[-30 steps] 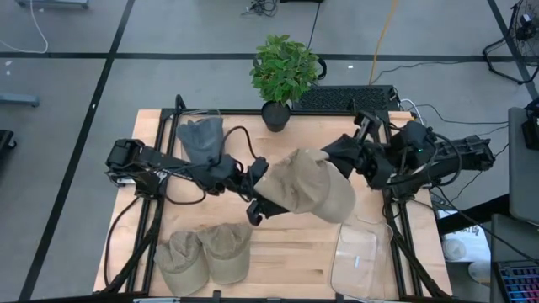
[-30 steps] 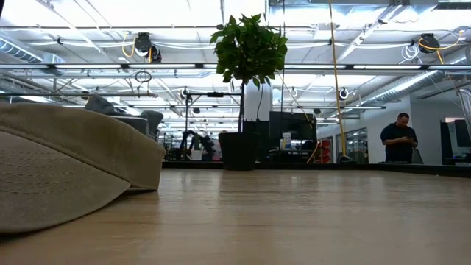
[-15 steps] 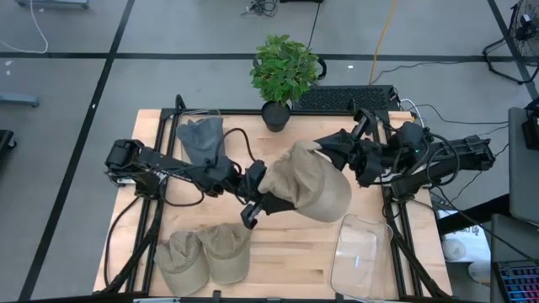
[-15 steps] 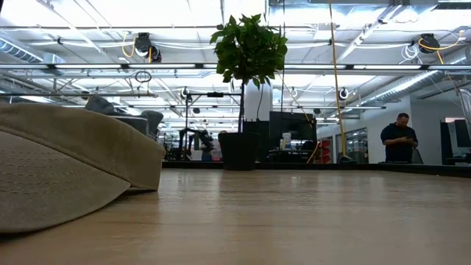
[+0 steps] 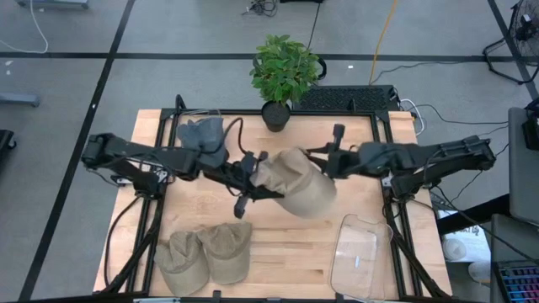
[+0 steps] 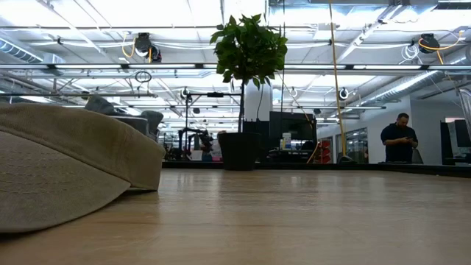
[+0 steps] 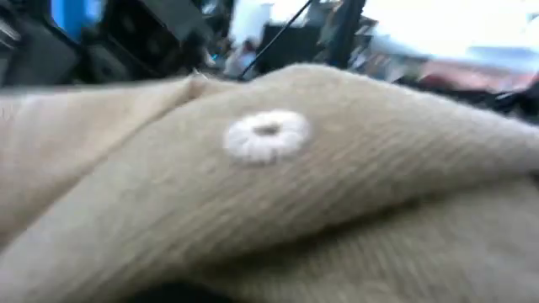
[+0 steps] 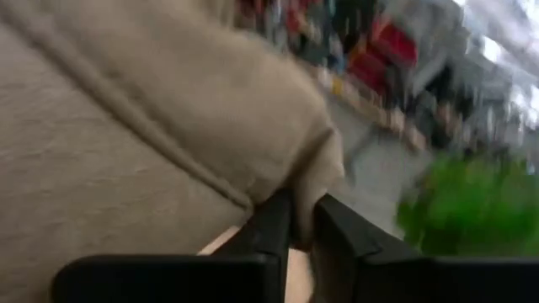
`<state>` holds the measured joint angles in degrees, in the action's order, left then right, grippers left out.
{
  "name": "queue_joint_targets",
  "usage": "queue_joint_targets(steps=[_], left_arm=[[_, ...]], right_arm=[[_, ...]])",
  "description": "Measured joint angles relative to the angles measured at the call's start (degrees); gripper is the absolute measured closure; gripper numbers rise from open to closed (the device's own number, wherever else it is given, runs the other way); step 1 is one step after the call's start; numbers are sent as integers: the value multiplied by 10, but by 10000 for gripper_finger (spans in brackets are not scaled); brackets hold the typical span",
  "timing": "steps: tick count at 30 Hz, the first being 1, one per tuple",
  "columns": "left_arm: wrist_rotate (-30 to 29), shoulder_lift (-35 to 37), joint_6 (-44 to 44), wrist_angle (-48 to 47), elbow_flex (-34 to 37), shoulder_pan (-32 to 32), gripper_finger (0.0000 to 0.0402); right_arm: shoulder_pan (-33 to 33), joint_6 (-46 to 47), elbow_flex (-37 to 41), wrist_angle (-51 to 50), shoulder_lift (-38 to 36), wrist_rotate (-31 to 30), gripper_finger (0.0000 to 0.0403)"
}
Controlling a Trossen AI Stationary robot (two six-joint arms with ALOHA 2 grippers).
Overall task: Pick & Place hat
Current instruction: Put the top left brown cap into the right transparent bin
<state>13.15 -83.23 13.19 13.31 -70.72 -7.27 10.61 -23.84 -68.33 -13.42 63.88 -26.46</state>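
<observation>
- We see the tan fabric cap (image 5: 296, 183) held above the middle of the light wooden table (image 5: 286, 240), stretched between both arms.
- The left gripper (image 5: 253, 179) grips the cap's left edge; the cloth fills its wrist view, and its fingers are shut.
- The right gripper (image 8: 301, 227) has its fingers starting to open on a fold of the cap's right edge.
- Two more tan caps (image 5: 205, 251) lie side by side at the table's near left; a grey cap (image 5: 200, 135) rests at the far left.
- A clear plastic tray (image 5: 358, 258) sits at the near right, and a potted green plant (image 5: 283, 74) stands at the far edge.
- A person (image 6: 399, 138) stands in the room beyond.
</observation>
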Motion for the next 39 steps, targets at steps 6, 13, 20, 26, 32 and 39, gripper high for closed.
queue_joint_targets(steps=[6, 13, 20, 26, 32, 39], left_arm=[[-75, 56, -18, -183, 0, 0, 392], [-106, 46, -20, -284, 1, -10, 392], [29, -8, -63, -317, 1, -40, 392], [52, -45, -94, -310, 1, -69, 392], [63, -62, -126, -309, -35, -87, 392], [64, -100, -172, -353, -91, -109, 393]], right_arm=[[2, 40, 83, -6, -7, -90, 327], [0, 132, 117, -11, -6, -90, 263], [-52, 174, 19, -71, 7, 90, 218], [-135, 239, -103, -158, 62, 321, 212], [-179, 294, -174, -179, 166, 588, 217], [-182, 282, -182, -176, 240, 664, 212]])
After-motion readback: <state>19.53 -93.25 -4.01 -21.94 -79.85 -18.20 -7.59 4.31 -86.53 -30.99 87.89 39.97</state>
